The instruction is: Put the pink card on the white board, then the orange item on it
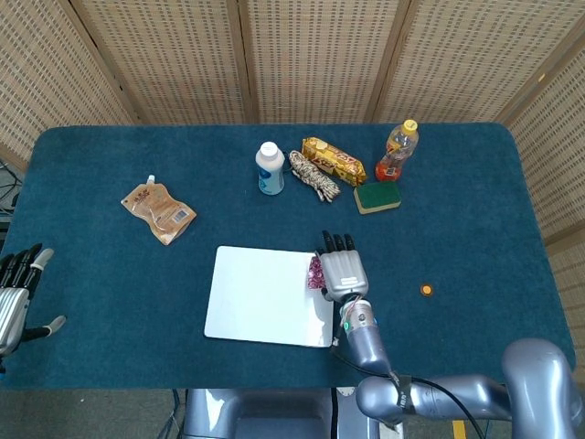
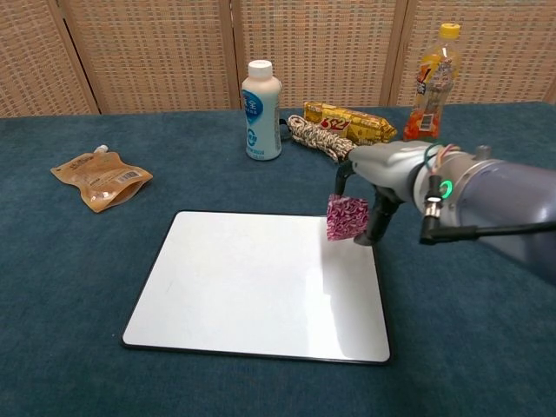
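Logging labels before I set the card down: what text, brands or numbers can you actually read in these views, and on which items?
White bottle: blue characters, too small to read.
Orange drink bottle: printed label, blurred, unreadable.
Yellow snack pack: red lettering, too blurred to read.
Brown pouch: small label patch, unreadable.
Pink card held in the right hand: pattern only, no text visible.
White board: blank.
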Action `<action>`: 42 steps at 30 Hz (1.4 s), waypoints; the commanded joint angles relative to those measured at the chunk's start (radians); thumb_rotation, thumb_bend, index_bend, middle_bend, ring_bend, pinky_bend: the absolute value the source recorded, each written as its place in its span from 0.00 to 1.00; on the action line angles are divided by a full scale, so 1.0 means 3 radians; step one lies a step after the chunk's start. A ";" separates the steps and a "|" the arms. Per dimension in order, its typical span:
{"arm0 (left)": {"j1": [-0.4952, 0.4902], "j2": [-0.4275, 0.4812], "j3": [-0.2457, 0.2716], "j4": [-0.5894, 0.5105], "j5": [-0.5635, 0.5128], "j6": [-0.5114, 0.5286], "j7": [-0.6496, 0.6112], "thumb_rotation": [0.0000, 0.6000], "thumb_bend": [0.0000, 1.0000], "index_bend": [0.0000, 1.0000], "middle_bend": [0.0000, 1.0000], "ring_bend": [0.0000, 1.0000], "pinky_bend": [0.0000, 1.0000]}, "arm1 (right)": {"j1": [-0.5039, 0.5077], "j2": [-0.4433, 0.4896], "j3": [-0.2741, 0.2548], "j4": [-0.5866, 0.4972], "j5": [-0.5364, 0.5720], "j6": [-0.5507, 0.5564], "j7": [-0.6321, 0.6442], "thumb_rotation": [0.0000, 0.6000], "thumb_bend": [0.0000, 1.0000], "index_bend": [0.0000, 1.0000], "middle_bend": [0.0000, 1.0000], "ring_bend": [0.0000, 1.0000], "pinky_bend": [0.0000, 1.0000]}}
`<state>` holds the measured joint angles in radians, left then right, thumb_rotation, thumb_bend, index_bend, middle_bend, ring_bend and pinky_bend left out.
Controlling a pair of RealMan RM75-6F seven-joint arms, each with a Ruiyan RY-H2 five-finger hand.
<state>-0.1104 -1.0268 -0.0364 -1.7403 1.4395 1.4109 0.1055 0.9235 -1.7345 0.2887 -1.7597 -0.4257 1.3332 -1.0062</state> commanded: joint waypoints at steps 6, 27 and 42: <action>-0.0011 0.0004 -0.0002 0.0007 -0.0020 -0.0023 -0.0012 1.00 0.02 0.00 0.00 0.00 0.00 | 0.0170 -0.0431 -0.0025 0.0280 0.0024 0.0142 -0.0141 1.00 0.19 0.26 0.00 0.00 0.00; -0.0015 -0.0023 0.0016 -0.0008 -0.0007 -0.0012 0.0073 1.00 0.02 0.00 0.00 0.00 0.00 | -0.0224 0.0643 -0.0364 -0.0357 -0.0420 -0.0031 0.0121 1.00 0.00 0.09 0.00 0.00 0.00; -0.0036 -0.0088 0.0031 -0.0040 -0.0017 -0.0037 0.0255 1.00 0.02 0.00 0.00 0.00 0.00 | -0.0994 0.1108 -0.1130 0.0620 -0.1811 -0.0570 0.1698 1.00 0.33 0.45 0.00 0.00 0.00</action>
<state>-0.1205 -1.0522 -0.0268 -1.7522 1.4356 1.4008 0.1808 0.6662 -1.4148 -0.0160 -1.6181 -0.9149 1.1865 -0.5558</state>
